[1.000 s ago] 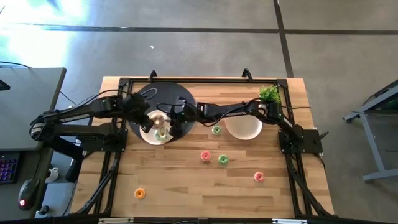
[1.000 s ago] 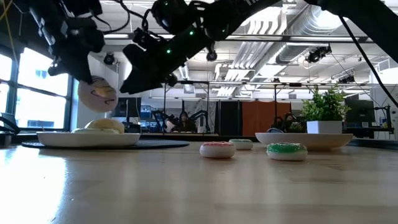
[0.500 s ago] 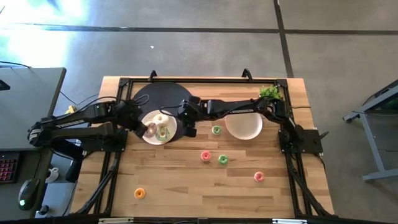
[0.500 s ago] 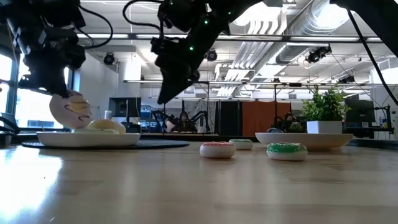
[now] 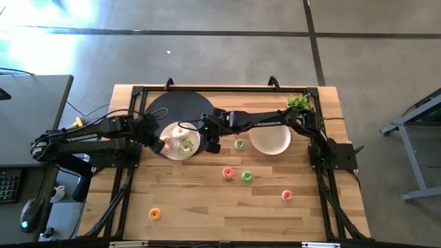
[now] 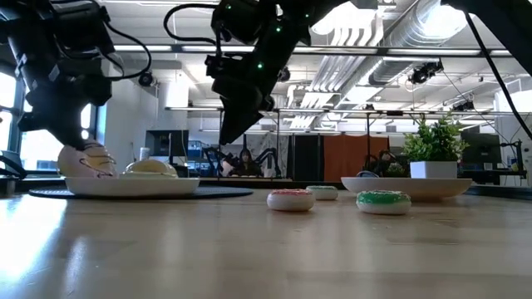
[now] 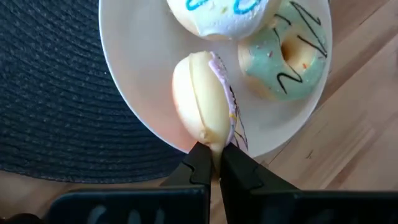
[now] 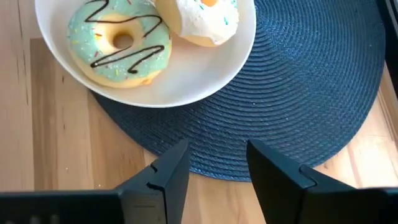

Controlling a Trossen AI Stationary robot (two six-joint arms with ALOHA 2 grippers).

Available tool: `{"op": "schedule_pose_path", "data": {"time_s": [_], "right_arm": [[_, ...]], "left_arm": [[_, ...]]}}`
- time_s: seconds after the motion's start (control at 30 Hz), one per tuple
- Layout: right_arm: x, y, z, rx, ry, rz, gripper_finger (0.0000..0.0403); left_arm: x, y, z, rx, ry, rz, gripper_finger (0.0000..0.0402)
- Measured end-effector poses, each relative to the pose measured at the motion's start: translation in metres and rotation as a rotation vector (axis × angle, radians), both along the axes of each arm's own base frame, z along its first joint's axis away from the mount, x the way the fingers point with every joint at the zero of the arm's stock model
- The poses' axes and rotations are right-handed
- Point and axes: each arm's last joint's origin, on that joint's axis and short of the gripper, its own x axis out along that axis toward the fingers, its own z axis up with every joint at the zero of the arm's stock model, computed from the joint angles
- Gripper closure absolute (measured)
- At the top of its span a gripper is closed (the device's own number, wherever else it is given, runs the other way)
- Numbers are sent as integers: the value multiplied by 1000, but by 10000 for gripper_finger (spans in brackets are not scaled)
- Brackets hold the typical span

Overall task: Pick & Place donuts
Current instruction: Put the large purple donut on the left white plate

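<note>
A white plate [image 5: 190, 149] sits on a dark round mat [image 5: 180, 109] and carries a green-iced donut [image 7: 287, 48] and a white-iced donut [image 7: 214, 14]. My left gripper [image 7: 212, 163] is shut on a pink-white donut [image 7: 200, 102] at the plate's left rim [image 6: 76, 184]. My right gripper [image 8: 214, 163] hovers open just right of the plate, above the mat's edge, touching nothing. Tiny donuts lie flat on the wood: green [image 5: 240, 144], pink-red [image 5: 228, 173], green [image 5: 247, 177], pink [image 5: 286, 195], orange [image 5: 154, 213]. My left gripper pinches the pink-white donut by its outer edge [image 7: 213, 144] between the two fingers, coming down at a slant from the table's left. The donut stands on edge below the fingers, icing to one side, with its lower edge [image 6: 90, 169] down at the plate's left rim.
A second white plate [image 5: 270, 140] and a green plant sprig [image 5: 299, 103] stand at the table's far right. The mat reaches toward the far edge. Bare wood spreads across the near half around the scattered tiny donuts.
My left gripper has carried the pink-white donut down and toward the table's left, from above the plate to its left rim. My right gripper has drawn back toward the right, away from the plate.
</note>
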Motion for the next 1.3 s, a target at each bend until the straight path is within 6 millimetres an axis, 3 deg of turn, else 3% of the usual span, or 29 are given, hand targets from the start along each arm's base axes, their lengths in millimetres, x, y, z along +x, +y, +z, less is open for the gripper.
{"op": "schedule_pose_path", "data": {"time_s": [0.4,0.67,1.1,1.3], "right_arm": [[0,0,0,0,0,0,244],[0,0,0,-5,3,8,245],[0,0,0,-13,7,21,246],[0,0,0,-13,7,21,244]], "left_arm": [[14,3,10,22,-180,-22,340],[16,2,12,4,-219,-95,344],[26,7,19,150,-311,-161,344],[30,9,13,129,-250,-146,344]]}}
